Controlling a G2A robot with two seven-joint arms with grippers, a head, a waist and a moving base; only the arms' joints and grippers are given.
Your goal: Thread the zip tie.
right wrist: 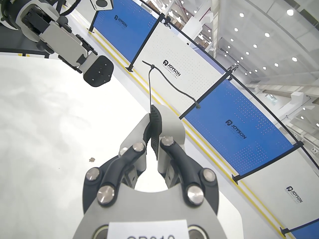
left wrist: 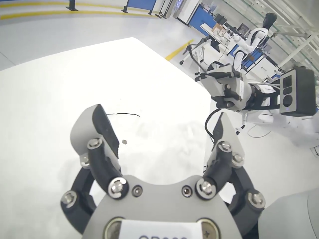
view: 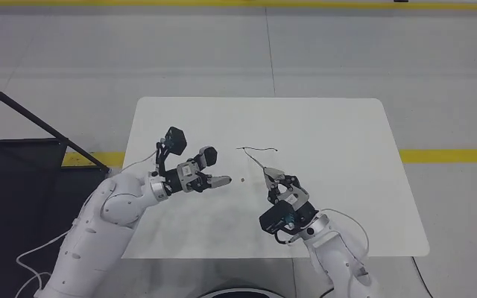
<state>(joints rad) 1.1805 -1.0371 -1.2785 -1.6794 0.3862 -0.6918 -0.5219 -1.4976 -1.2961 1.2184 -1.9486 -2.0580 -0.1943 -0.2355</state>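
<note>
Above the white table's middle, the right gripper pinched the zip tie; the left gripper gaped empty. Its limp strap might sway, missing the head.

Left gripper above the white tabletop.
Its jaws stand wide apart; a thin black zip tie shows beyond them.

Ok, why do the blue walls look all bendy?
Right wrist view: the wide lens curves the blue panels, ceiling lights glare above, and the zip tie in the right hand stands dark against a white panel. Top view: lines look straight; the tie is a thin black line on the white table.
</note>
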